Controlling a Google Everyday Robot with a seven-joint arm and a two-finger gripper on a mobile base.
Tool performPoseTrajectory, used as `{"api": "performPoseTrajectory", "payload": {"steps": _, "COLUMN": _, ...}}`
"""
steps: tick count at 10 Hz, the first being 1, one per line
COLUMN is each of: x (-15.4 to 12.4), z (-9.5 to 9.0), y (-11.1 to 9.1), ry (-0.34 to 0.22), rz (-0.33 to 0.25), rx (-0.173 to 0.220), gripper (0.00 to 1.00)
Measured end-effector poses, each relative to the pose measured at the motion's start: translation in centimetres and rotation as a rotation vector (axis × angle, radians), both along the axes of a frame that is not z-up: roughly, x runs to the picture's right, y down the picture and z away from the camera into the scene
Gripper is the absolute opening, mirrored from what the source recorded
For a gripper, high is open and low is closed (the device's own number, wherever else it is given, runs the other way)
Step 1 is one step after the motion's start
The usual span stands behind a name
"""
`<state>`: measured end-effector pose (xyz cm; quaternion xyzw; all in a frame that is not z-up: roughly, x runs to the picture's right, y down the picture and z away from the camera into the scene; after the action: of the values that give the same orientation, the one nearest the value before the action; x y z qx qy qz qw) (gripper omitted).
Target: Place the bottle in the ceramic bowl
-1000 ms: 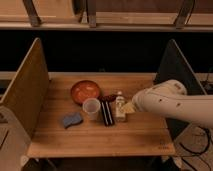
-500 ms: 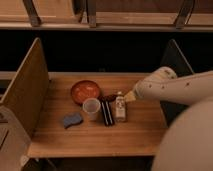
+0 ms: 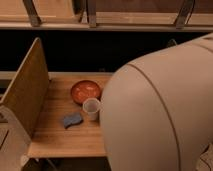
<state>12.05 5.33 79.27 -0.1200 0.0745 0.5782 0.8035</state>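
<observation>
The reddish-orange ceramic bowl (image 3: 86,91) sits on the wooden table (image 3: 57,140), left of centre. The bottle is hidden behind the large pale shell of my arm (image 3: 160,110), which fills the right half of the camera view. My gripper is out of sight behind that same shell, on the right side of the table, with its jaws standing wide.
A small white cup (image 3: 91,108) stands just in front of the bowl. A blue-grey sponge (image 3: 73,119) lies left of the cup. A tall wooden side panel (image 3: 27,85) walls the table's left edge. A dark gap and shelf run behind.
My arm has swung up close to the camera and now covers the bottle, the gripper and the table's right half. Bowl, cup and sponge have not moved.
</observation>
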Motion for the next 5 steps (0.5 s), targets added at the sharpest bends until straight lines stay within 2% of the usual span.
{"api": "performPoseTrajectory", "payload": {"steps": 4, "x": -0.14, "z": 0.27, "y": 0.45, "ry": 0.002, "rz": 0.013, "rx": -0.014, "gripper": 0.8}}
{"api": "performPoseTrajectory", "payload": {"steps": 5, "x": -0.3, "z": 0.67, "y": 1.01, "ry": 0.0, "rz": 0.028, "rx": -0.03, "gripper": 0.8}}
